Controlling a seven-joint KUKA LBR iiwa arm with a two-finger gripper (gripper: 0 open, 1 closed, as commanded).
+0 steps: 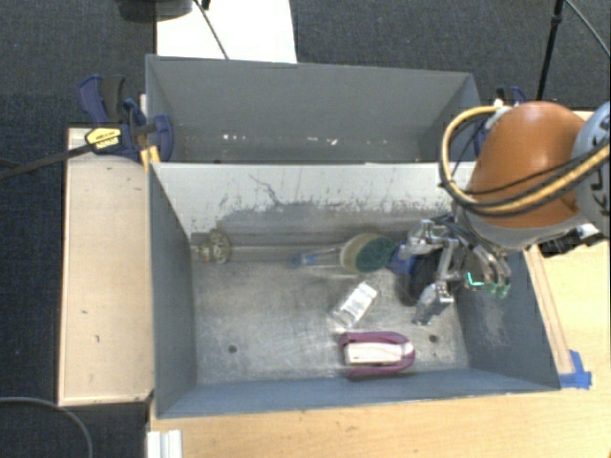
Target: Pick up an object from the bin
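Looking down into the grey metal bin: at the left of its floor, close under the far wall, a long clear rod with a round knob at its left end lies lengthwise, running toward the middle; at the rod's right end rests a round disc, pale on one side and dark green on the other; just below the disc, a small clear packet lies tilted on the bare floor; below that again, near the front wall, a purple-and-white case lies flat, apart from the packet; right of the disc, touching or nearly touching it (the view does not settle which), sits a dark blue object, partly hidden by the robot; the end effector hangs low at the right of the bin floor, just beside that dark blue object; whether it is apart or together cannot be told; above it the arm's orange cover, looped with cables, reaches in from the right.
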